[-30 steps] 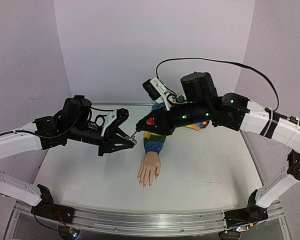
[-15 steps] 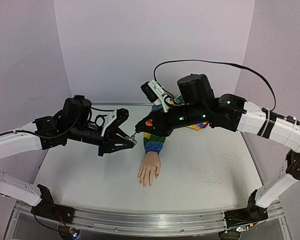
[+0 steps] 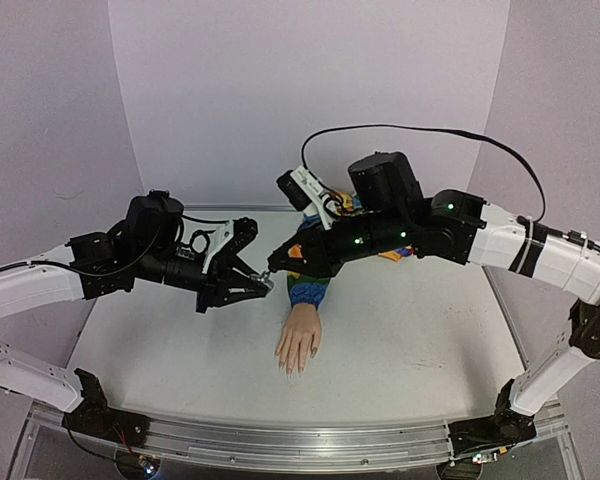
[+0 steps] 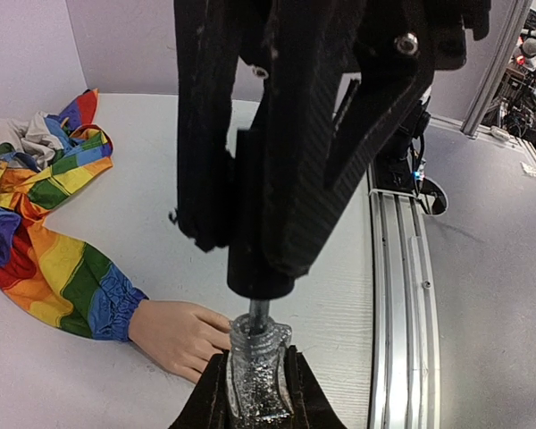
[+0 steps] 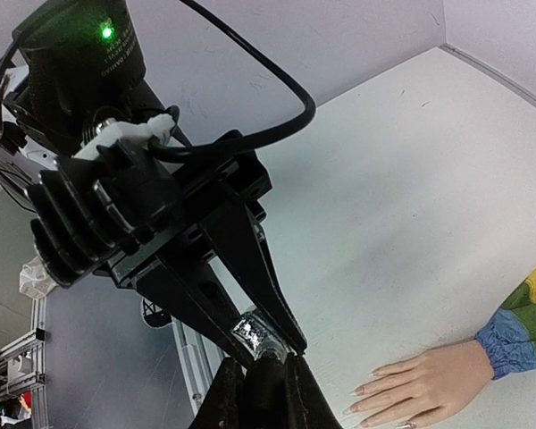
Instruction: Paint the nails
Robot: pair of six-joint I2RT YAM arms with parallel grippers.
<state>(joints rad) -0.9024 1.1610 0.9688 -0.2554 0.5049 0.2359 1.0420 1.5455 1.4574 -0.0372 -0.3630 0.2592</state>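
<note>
Plainly, our left gripper (image 4: 257,398) was clenched on the small glittery bottle (image 4: 257,366), holding it upright above the table (image 3: 410,330), left of the middle. Our right gripper (image 5: 263,389) was closed on the black cap (image 4: 261,277), whose thin stem reached down into the bottle's neck. The mannequin hand (image 3: 299,342) lay flat, nearer and to the right of the bottle, apart from both grippers, fingers pointing toward the near edge. The nails (image 5: 352,391) at those fingertips looked pale and unpainted to us. The rainbow sleeve (image 3: 307,285) trailed off far and right.
</note>
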